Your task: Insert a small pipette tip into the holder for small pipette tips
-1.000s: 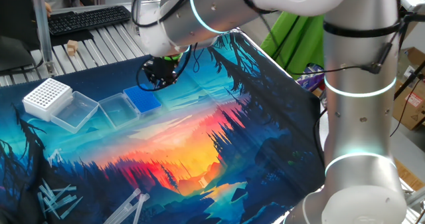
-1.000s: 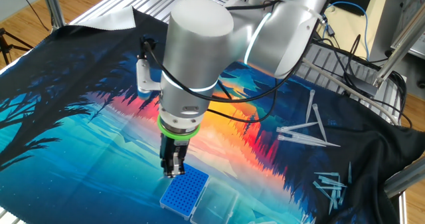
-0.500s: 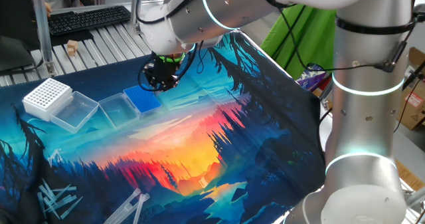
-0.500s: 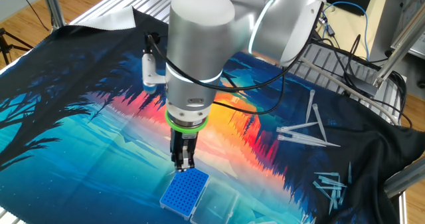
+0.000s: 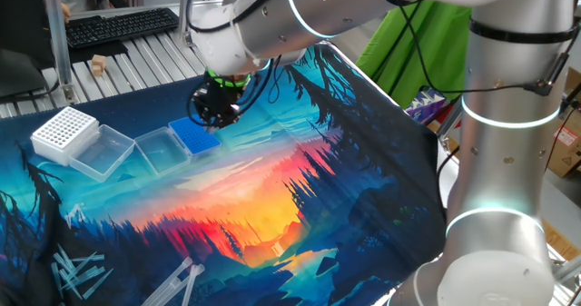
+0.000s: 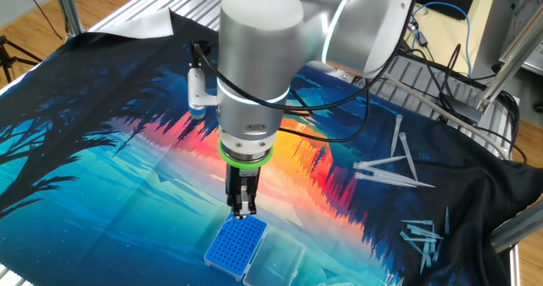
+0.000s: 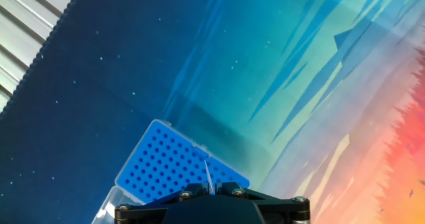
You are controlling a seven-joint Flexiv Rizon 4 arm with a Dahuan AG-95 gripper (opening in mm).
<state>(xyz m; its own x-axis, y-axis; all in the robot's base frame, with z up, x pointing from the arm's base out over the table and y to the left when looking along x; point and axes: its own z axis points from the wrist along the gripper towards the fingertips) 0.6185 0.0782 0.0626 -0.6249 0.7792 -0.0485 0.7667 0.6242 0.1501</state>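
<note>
The bright-blue holder (image 5: 195, 136) with a grid of tiny holes sits on the printed mat, its clear lid (image 5: 156, 150) open beside it. It also shows in the other fixed view (image 6: 235, 243) and the hand view (image 7: 171, 167). My gripper (image 6: 244, 208) hangs just above the holder's far end, fingers close together. In the hand view a small pale pipette tip (image 7: 208, 173) sticks out from between the fingers (image 7: 226, 187) and points at the blue grid. The gripper (image 5: 214, 115) is shut on it.
A larger white perforated rack (image 5: 64, 132) with its clear lid stands left of the blue holder. Loose long clear tips (image 6: 394, 169) and a pile of tips (image 6: 423, 236) lie at the mat's other end. A keyboard (image 5: 118, 24) sits behind the table.
The gripper has moved a little sideways over the mat with the tip, staying above the blue holder's far end. The holder has not moved.
</note>
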